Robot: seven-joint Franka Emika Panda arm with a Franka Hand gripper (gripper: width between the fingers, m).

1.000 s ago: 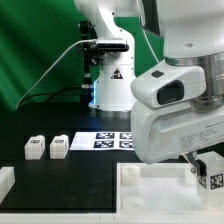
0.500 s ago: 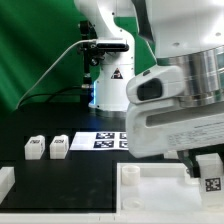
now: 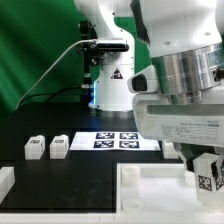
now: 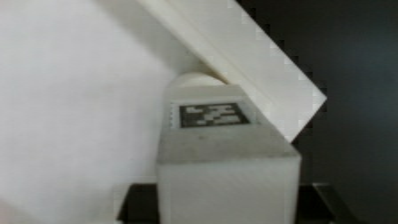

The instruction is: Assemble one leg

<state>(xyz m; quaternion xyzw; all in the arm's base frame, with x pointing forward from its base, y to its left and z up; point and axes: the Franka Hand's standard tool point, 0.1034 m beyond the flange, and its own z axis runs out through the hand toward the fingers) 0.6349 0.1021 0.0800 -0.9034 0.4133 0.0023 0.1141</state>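
The pincer (image 3: 208, 172) pinches the leg (image 3: 209, 181) at the tray (image 3: 150, 182) corner just below it. Since a second ago the wrist has turned while the leg stayed in place. Probably it is being screwed in.

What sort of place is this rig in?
Probably a robotics lab bench: a green backdrop, a black table carrying the marker board, and loose legs with tags. The gripper holds the leg.
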